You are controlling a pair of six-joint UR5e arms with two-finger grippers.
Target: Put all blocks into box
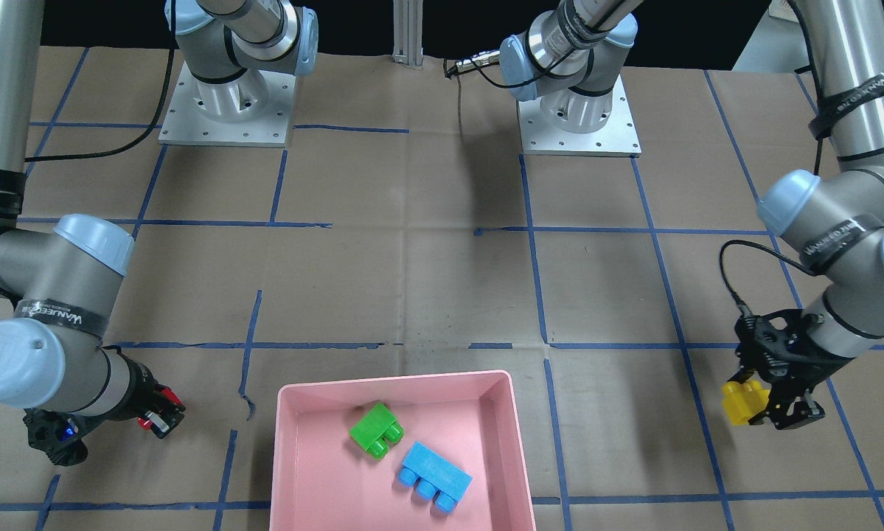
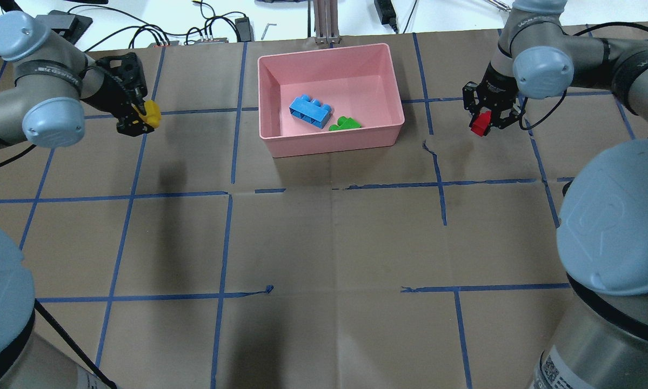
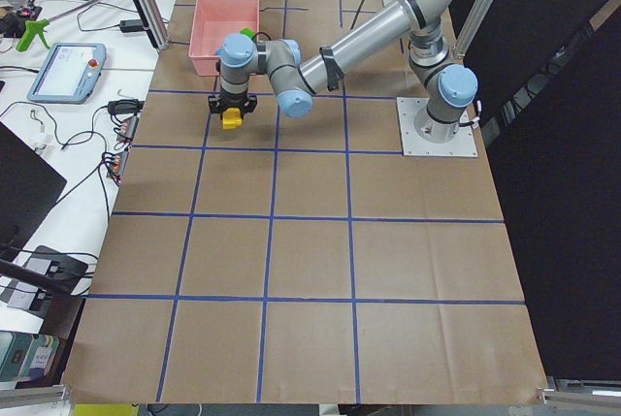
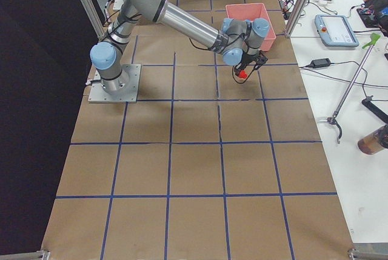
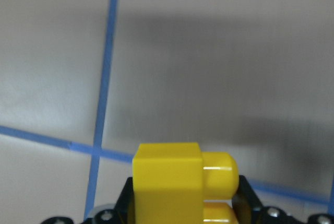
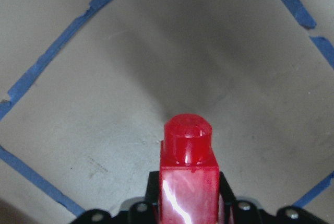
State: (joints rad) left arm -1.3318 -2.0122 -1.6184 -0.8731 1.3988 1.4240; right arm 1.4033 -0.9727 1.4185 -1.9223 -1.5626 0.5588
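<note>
The pink box (image 2: 329,141) (image 1: 519,435) stands at the far middle of the table, with the green block (image 2: 345,124) (image 1: 376,431) and the light blue block (image 2: 310,111) (image 1: 434,477) lying inside it. My left gripper (image 2: 140,116) (image 1: 762,409) is shut on the yellow block (image 2: 151,113) (image 1: 742,402) (image 5: 177,182) and holds it above the paper, left of the box. My right gripper (image 2: 483,123) (image 1: 154,420) is shut on the small red block (image 2: 480,123) (image 1: 147,422) (image 6: 188,182) above the paper, right of the box.
Brown paper with blue tape lines (image 2: 226,237) covers the table. The two arm bases (image 1: 228,103) (image 1: 578,110) stand at the robot's side. Cables and devices (image 2: 205,32) lie beyond the far edge. A metal post (image 2: 326,21) stands behind the box.
</note>
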